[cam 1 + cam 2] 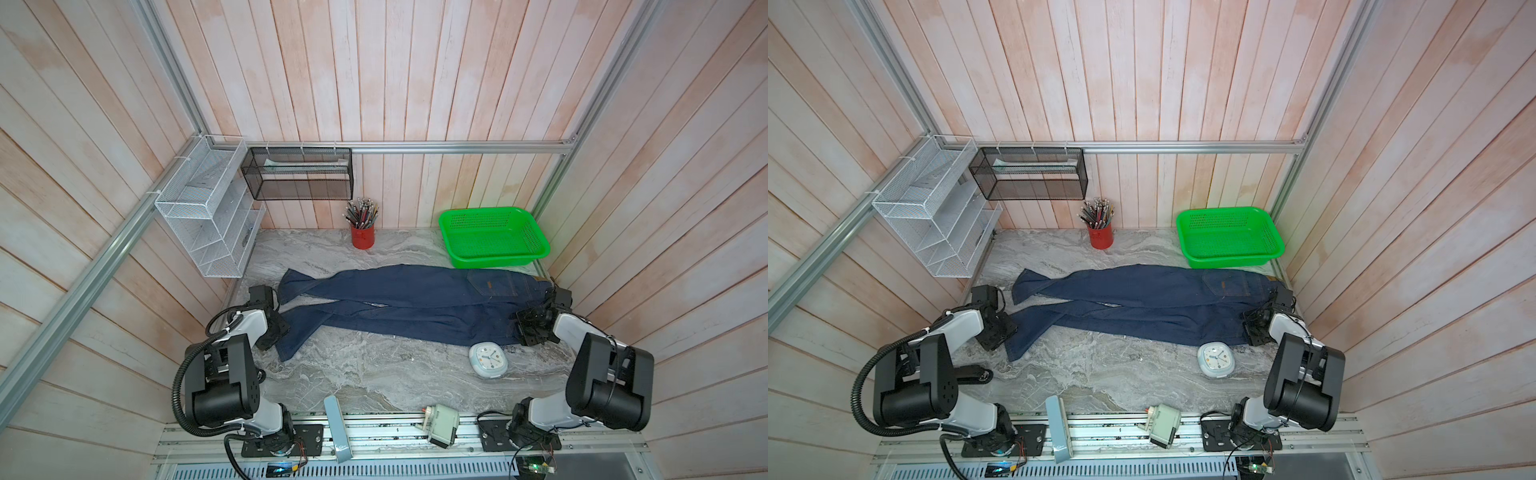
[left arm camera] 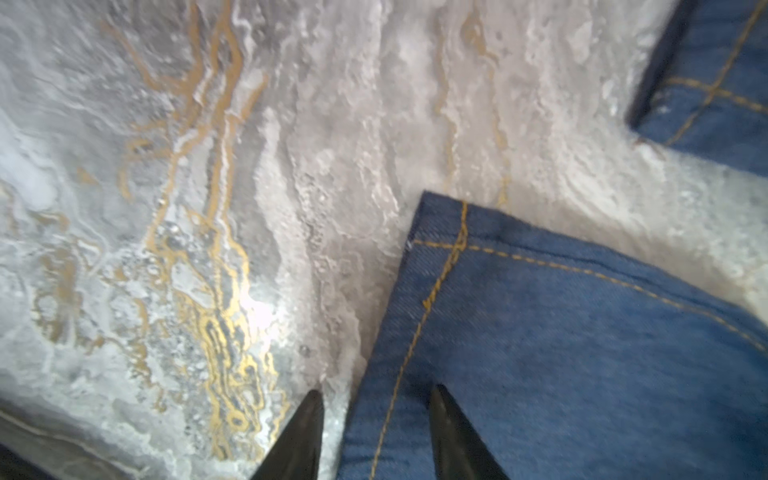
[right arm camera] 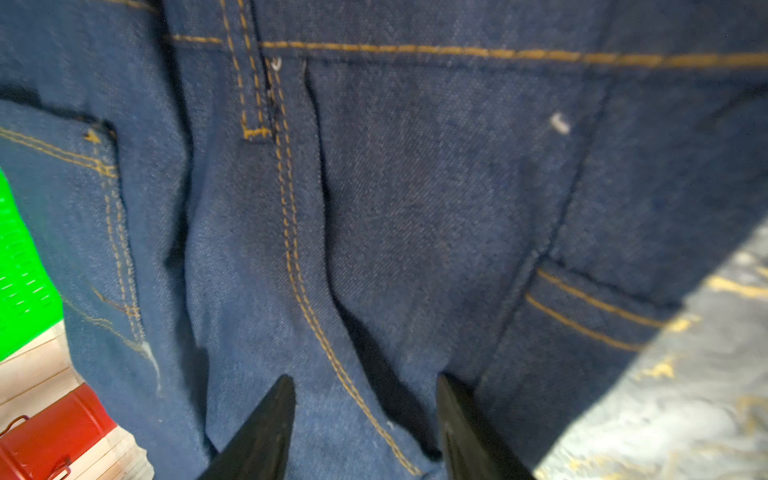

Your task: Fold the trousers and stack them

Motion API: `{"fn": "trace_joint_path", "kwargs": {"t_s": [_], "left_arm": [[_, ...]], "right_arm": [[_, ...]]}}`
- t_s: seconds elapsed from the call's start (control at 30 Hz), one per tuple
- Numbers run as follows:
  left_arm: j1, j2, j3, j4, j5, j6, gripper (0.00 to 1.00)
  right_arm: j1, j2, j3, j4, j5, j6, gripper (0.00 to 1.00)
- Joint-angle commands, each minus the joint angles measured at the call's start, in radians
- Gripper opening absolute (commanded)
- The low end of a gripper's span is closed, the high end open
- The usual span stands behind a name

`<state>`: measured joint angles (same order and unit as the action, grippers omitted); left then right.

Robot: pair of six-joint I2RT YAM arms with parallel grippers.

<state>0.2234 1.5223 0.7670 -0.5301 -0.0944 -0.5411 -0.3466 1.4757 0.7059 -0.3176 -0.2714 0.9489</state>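
The trousers (image 1: 415, 299) (image 1: 1142, 299) are dark navy jeans lying lengthwise across the marble table, waist to the right and legs crossing to the left. My left gripper (image 1: 276, 328) (image 2: 376, 395) is at the nearer leg's hem; its jaws stand apart astride the denim edge (image 2: 582, 353), one fingertip over bare marble and the other over cloth. My right gripper (image 1: 525, 324) (image 3: 363, 382) is at the waist end, its fingers apart over the denim (image 3: 415, 187) with a raised, creased fold and a tan double seam lying between them.
A green basket (image 1: 498, 261) stands at the back right and a red pencil cup (image 1: 363, 239) at the back middle. A white clock (image 1: 488, 359) lies just in front of the waist. Wire racks (image 1: 208, 220) hang at the left. A black stapler (image 1: 976, 376) lies near the left arm.
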Motion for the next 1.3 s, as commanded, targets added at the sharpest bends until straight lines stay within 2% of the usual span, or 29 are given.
{"fn": "trace_joint_path", "kwargs": {"t_s": [0.0,0.13,0.33,0.43,0.5,0.67,0.9,1.1,1.27], "left_arm": [[0.004,0.058,-0.021,-0.019,-0.011,0.007,0.42],[0.002,0.091,-0.029,0.003,0.031,0.012,0.32],[0.002,0.090,-0.028,0.007,0.035,0.014,0.18],[0.001,0.087,-0.020,0.017,0.039,0.015,0.10],[0.001,0.082,-0.007,0.024,0.041,0.017,0.00],[0.001,-0.006,0.049,0.013,0.057,0.035,0.00],[0.006,-0.227,0.226,-0.187,-0.105,0.080,0.00],[0.009,-0.148,0.371,-0.269,-0.135,0.131,0.00],[0.008,-0.032,0.346,-0.247,-0.072,0.135,0.00]], "right_arm": [[0.006,0.053,-0.024,-0.022,-0.008,-0.016,0.58],[0.006,0.063,-0.023,-0.011,-0.022,-0.015,0.58],[0.006,0.070,-0.014,-0.011,-0.034,-0.018,0.58],[0.005,0.073,-0.006,-0.015,-0.038,-0.019,0.58],[0.003,0.073,0.000,-0.020,-0.039,-0.022,0.58],[-0.017,0.065,0.007,-0.040,-0.026,-0.032,0.58],[-0.071,0.041,0.022,-0.070,0.045,-0.044,0.58],[-0.095,0.048,0.066,-0.109,0.113,-0.062,0.58],[-0.098,0.048,0.077,-0.131,0.125,-0.077,0.58]]}}
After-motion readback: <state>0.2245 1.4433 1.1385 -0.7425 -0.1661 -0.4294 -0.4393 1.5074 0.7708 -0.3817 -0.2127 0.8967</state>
